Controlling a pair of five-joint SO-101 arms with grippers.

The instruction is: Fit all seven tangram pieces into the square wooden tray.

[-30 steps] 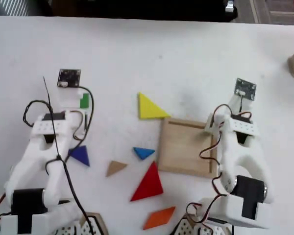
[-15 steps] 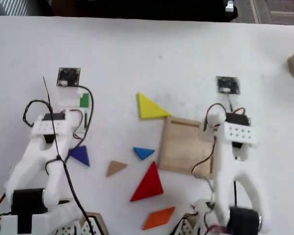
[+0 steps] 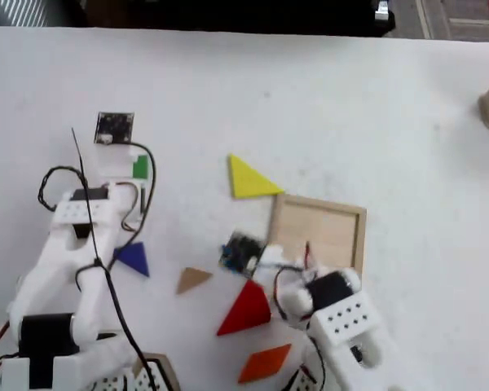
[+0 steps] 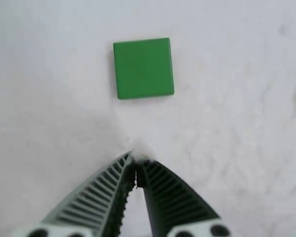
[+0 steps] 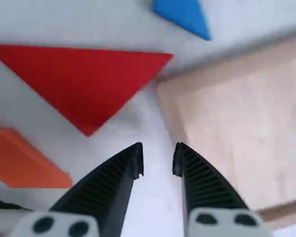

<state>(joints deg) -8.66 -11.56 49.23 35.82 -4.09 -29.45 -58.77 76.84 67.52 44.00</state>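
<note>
Now the right arm has swung away from the side of the square wooden tray [image 3: 318, 228] that faces away from the loose pieces. It has crossed the tray's front and hangs over the corner nearest those pieces. The right fingers [image 5: 119, 181] are slightly apart with nothing between them, poised above the bare table [image 5: 153, 123] just beside the tray's rim. The red triangle [image 5: 84, 79] lies just beyond their tips, one point close to that rim. The small blue triangle [image 5: 183, 15] is farther along the same edge of the tray, and the orange parallelogram [image 5: 19, 158] sits off to the side, away from the tray.

The left arm has not stirred. The left fingers [image 4: 106, 195] are together, tips touching, aimed at the green square [image 4: 143, 68], which lies well apart from the tray. The yellow triangle [image 3: 248, 179] touches the tray's far corner. The tan triangle [image 3: 193, 279] and dark blue triangle [image 3: 134, 258] lie farther out on the red triangle's side.

None of the seven pieces is in the tray yet, so the swing likely sets up a first pick, probably the red triangle
</note>
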